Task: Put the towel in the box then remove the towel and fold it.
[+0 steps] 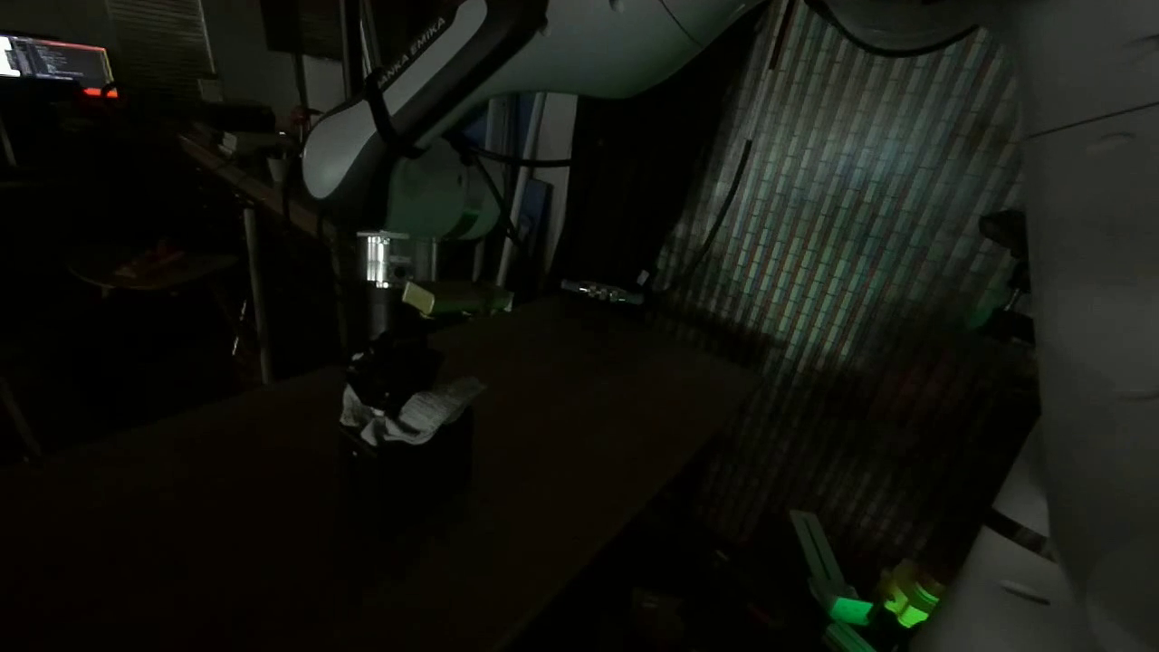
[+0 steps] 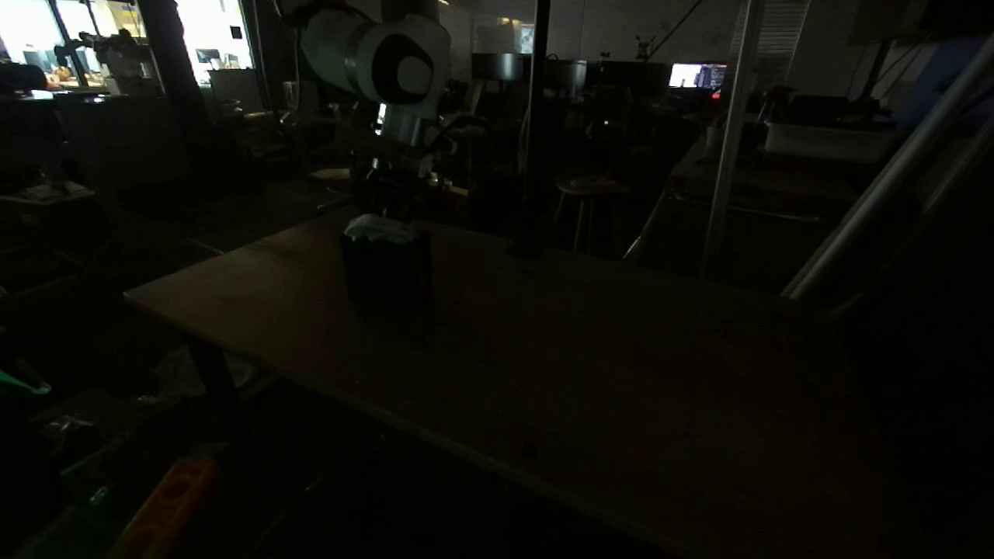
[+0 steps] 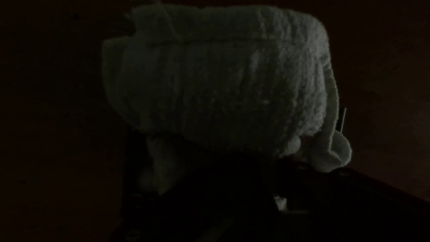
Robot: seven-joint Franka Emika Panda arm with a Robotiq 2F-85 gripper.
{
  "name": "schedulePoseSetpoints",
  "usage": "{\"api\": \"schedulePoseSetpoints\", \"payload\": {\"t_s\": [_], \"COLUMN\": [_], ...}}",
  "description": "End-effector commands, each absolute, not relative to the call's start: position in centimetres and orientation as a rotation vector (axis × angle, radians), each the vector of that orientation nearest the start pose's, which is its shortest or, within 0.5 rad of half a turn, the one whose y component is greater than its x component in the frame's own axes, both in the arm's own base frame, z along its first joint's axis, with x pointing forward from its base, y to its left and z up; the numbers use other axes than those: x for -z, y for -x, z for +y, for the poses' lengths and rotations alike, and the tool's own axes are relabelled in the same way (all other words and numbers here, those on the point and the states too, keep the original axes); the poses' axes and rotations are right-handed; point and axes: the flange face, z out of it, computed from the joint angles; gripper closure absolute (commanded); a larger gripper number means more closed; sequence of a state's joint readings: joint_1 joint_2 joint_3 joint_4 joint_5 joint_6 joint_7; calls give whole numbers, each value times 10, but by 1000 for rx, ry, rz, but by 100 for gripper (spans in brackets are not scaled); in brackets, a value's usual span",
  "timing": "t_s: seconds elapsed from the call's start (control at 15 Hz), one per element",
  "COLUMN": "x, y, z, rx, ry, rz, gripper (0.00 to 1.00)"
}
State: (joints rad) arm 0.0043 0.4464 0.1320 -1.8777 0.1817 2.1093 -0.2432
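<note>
Towel [image 1: 426,417] bulges out over the dark box [image 2: 388,272], probably there for stowing inside, though I cannot tell whether the fingers [image 1: 389,389] clamp it.

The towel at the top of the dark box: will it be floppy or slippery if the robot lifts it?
Probably floppy: the towel bends into soft folds, and an edge curls over in the wrist view. It's likely not very slippery, since its surface looks fuzzy and ribbed.
</note>
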Motion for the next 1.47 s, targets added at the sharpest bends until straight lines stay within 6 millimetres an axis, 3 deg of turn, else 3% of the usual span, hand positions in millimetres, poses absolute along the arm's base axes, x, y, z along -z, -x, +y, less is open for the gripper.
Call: {"api": "schedulePoseSetpoints", "payload": {"t_s": [0.0,0.4,0.67,0.73,0.8,1.4], "x": [-282,-318,-336,-341,-345,-372], "y": [-586,-579,-574,-575,-576,-594], "z": [95,113,124,126,126,123], "rx": [-294,-301,-317,-315,-312,-197], "ry": [2929,2998,3035,3051,3065,3134], "rz": [-368,-432,-496,-513,-531,-578], "gripper": [48,4,0,25,26,95]}}
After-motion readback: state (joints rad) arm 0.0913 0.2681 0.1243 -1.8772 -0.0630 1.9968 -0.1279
